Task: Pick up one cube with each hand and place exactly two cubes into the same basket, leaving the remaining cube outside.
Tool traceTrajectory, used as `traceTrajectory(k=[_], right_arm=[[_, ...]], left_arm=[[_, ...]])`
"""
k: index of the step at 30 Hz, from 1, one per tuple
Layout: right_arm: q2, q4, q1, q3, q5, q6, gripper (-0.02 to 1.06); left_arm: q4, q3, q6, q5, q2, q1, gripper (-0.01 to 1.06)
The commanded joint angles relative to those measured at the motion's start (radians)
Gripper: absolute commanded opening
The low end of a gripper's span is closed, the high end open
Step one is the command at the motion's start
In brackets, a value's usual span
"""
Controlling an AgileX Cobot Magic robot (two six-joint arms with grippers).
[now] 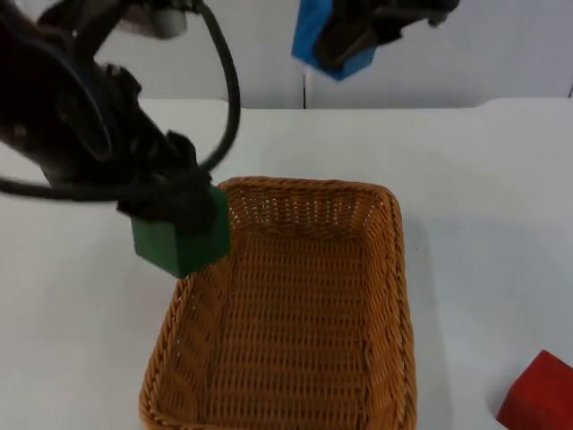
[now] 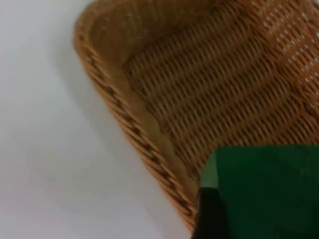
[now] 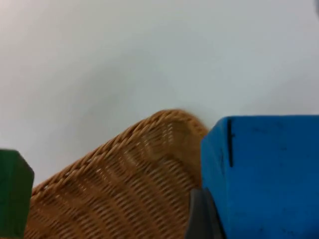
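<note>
Left end effector (image 1: 179, 224) grips the green cube (image 1: 183, 242) over the basket (image 1: 394, 269) rim, frame centre-left, poised to drop; right end effector (image 1: 345, 40) clamps the blue cube (image 1: 313, 36) high at top centre; red cube (image 1: 542, 394) sits lower right on the desk (image 1: 483, 179), seemingly the leftover.

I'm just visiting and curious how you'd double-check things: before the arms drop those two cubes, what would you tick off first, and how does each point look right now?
1. Left gripper holds the green cube: ok.
2. Right gripper holds the blue cube: ok.
3. Green cube over the basket: not ok, it hangs at the left rim, partly outside.
4. Blue cube over the basket: cannot tell, it is raised high near the far end.
5. Basket holds nothing yet: ok.
6. Red cube outside on the table: ok.
</note>
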Motion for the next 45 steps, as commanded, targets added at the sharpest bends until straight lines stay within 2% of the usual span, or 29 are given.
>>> traceTrajectory(k=[1,10,19,28,45], right_arm=[[0.022,0.003,0.023,-0.001,0.002,0.003,0.00],[0.099,0.003,0.069,-0.001,-0.002,0.003,0.00],[0.146,-0.002,0.069,-0.001,0.020,0.003,0.00],[0.209,-0.004,0.069,-0.001,0.012,0.003,0.00],[0.334,-0.004,0.069,-0.001,-0.060,0.001,0.00]], left_arm=[[-0.040,0.042,0.015,-0.072,-0.013,-0.037,0.00],[-0.042,0.081,0.048,-0.188,-0.006,-0.195,0.00],[-0.042,0.081,0.050,-0.244,0.035,-0.204,0.00],[-0.039,0.081,0.052,-0.251,0.122,-0.204,0.00],[-0.043,0.081,0.068,-0.292,0.278,-0.204,0.00]])
